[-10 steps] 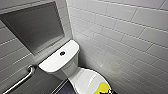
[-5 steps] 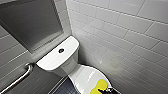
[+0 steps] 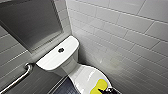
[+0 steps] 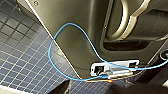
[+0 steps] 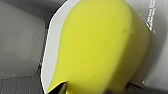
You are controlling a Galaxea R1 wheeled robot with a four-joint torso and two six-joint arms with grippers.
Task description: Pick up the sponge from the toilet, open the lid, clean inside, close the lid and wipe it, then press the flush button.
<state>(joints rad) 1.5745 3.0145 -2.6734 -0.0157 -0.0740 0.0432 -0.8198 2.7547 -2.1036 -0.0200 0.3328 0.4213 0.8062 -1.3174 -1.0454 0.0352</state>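
This sponge [image 5: 100, 45] looks soft and light, best pinched across its middle; my right pincer [image 3: 111, 90] grips it

Bright yellow sponge [image 3: 99, 86], glossy white toilet [image 3: 60, 60], dark flush button [image 3: 61, 50], pale grey wall tiles [image 3: 120, 37] in brick pattern, dark floor [image 4: 22, 57] of small square tiles, light blue cable [image 4: 53, 42], silvery rail [image 3: 17, 79] at left
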